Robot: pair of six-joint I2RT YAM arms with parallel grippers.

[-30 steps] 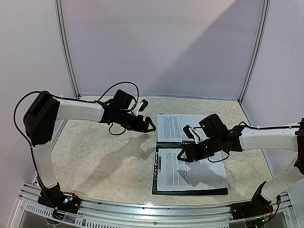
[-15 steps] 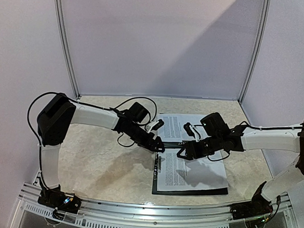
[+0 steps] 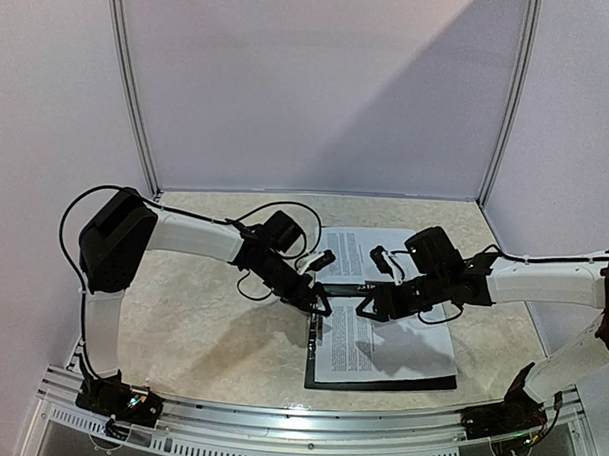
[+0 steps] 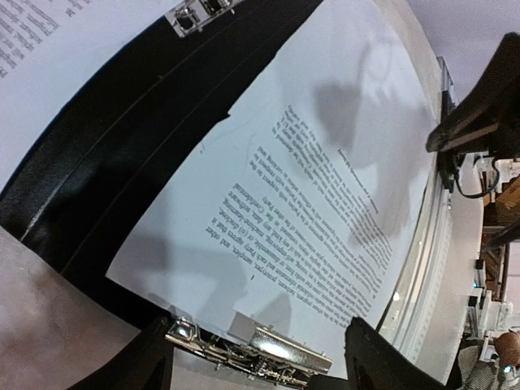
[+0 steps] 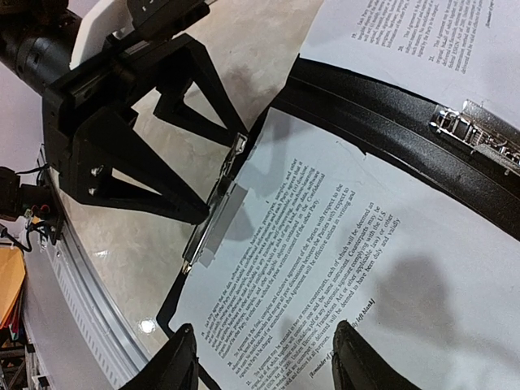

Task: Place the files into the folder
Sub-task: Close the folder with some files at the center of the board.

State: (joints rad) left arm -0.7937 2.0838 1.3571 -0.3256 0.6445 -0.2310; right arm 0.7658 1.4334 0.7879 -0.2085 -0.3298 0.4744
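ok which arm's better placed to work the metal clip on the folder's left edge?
Left. The left gripper is open, fingers either side of the metal clip at the edge of the folder. The right gripper hovers open over the files, away from it.

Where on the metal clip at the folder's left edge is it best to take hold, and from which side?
Likely at the middle of the metal clip, coming from the left, over the table. It lies along the folder's edge over the sheet's margin, so only that outer side is free. The left tool straddles it, jaws open.
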